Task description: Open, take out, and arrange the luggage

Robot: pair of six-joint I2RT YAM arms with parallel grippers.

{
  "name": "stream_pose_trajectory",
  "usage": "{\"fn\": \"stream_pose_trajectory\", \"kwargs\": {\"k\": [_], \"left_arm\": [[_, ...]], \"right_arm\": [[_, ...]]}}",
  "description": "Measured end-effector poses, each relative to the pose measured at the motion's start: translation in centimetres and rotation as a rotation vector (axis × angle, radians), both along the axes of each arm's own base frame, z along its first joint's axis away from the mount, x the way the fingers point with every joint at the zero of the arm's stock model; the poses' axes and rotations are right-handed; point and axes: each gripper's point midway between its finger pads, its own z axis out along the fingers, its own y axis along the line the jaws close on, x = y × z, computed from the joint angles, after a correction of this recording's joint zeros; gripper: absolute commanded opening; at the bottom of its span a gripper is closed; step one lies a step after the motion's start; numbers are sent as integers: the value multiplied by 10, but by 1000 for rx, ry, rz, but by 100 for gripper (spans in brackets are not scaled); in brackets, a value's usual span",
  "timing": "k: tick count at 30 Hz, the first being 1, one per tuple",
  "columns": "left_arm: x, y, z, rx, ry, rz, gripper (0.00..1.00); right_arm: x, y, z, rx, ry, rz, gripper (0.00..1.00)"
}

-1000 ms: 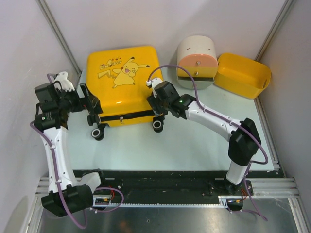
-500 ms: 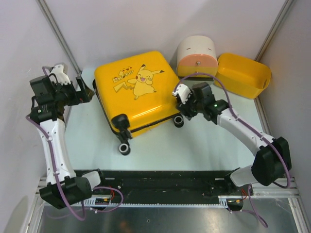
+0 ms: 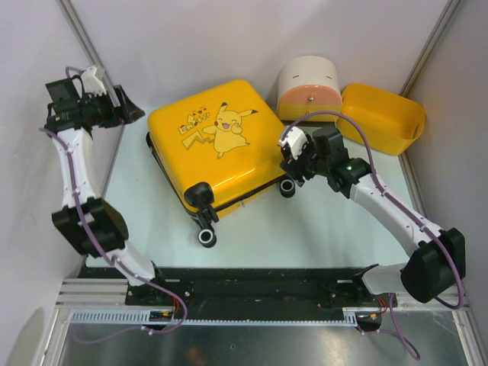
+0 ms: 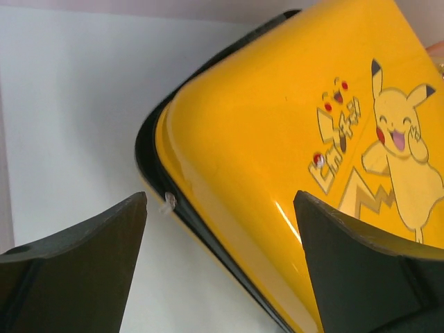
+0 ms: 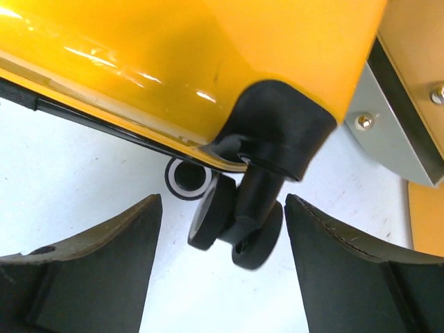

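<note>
Yellow luggage (image 3: 221, 156), one, lid down; one bin (image 3: 375, 128); one drawer cabinet (image 3: 307, 85).

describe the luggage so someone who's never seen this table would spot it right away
On the pale table, look to the middle: the luggage lies flat there, turned at an angle. It is the big yellow hard shell with a Pikachu cartoon on top, black zipper trim and small wheels, unlike the plain yellow bin and the cream-and-orange drawer cabinet at the far right.
</note>
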Motion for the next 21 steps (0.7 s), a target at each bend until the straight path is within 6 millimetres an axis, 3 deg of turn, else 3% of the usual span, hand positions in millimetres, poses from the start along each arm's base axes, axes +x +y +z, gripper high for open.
{"fn": "stream_pose_trajectory", "kwargs": {"k": [5,9,11,12,14,15,17,21], "left_arm": [[53,6,-13,-57,1,-60,90],[72,4,-36,-100,41,-80,89],[74,3,-45,-113,63,-82,88],[74,3,-48,-116,70,-81,88],[69,0,-52,-121,77,-83,87],[64,0,-55,-124,84,-80,86],[47,-2,-63,-136,111,-70,86],[9,6,-70,-147,128,-19,87]], "right_arm": [[-7,-8,6,31,30,-78,77],[-7,-5,-18,3,99,-78,74],[2,-3,-34,-29,114,-86,62],[7,-3,-40,-42,111,-86,39],[24,-2,-47,-70,95,-109,23],[31,-2,-49,-66,96,-144,9],[45,-1,-47,-57,89,-198,0],[81,17,-45,-57,0,-204,0]]}}
